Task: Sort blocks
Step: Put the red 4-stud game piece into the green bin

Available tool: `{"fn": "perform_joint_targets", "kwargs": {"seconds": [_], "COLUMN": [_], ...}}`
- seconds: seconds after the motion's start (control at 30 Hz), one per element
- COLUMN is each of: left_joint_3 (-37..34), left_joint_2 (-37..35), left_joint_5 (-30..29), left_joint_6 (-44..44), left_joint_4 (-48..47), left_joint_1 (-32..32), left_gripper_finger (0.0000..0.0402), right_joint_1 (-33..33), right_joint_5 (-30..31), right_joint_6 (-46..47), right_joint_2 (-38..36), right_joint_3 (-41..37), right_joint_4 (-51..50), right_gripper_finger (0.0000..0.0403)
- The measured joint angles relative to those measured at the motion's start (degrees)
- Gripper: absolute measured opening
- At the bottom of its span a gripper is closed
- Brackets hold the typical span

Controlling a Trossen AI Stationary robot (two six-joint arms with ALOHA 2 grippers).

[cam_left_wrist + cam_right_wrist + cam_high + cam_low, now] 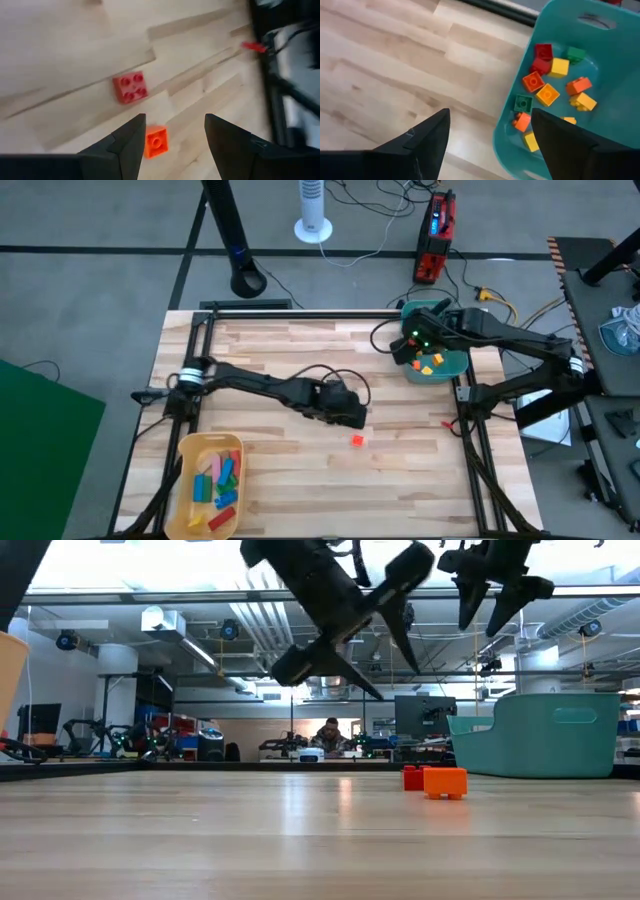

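Two loose blocks lie flat on the wooden table right of centre: a red block [130,86] and an orange one [156,141], seen side by side as the orange [445,782] and the red [412,777] in the low view. My left gripper [175,125] hangs open just above them, pointing down at a slant, with the orange block showing between its fingers and untouched. My right gripper [490,120] is open and empty, high above the near left rim of the teal bin [600,50], which holds several red, yellow, orange and green blocks [547,94].
A yellow tray [185,455] at the near left corner holds several pink, green, blue and red blocks [222,480]. The teal bin [455,363] stands at the far right corner. Black frame rails [462,420] run along the table's sides. A person [330,735] sits far behind the table.
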Motion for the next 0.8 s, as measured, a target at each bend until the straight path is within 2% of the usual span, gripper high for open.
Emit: {"fn": "perform_joint_targets", "kwargs": {"seconds": [0.1, 0.17, 0.33, 0.53, 0.8], "left_joint_3": [7.25, 11.58, 21.17, 30.47, 35.96], "left_joint_2": [4.15, 7.12, 12.93, 20.18, 25.21], "left_joint_5": [0.24, 0.37, 1.25, 1.29, 1.79], "left_joint_6": [-0.80, -0.48, 4.11, 7.33, 7.95], "left_joint_4": [-13.43, -18.66, -20.51, -28.51, -29.69], "left_joint_1": [-0.01, 0.09, 0.59, 2.06, 2.56], "left_gripper_finger": [0.0190, 0.0190, 0.0190, 0.0190, 0.0190], "right_joint_1": [0.00, 0.00, 0.08, 0.13, 0.11], "right_joint_5": [-1.79, -2.91, -4.16, -4.22, -4.22], "right_joint_6": [-0.97, -1.61, -2.79, -2.12, -2.06], "right_joint_2": [1.40, 2.30, 3.62, 2.39, -0.91], "right_joint_3": [-0.01, -0.01, -0.05, -0.05, -0.05], "right_joint_4": [0.01, 0.01, -0.01, -0.62, -0.65], "right_gripper_finger": [0.0279, 0.0285, 0.0300, 0.0313, 0.0311]}}
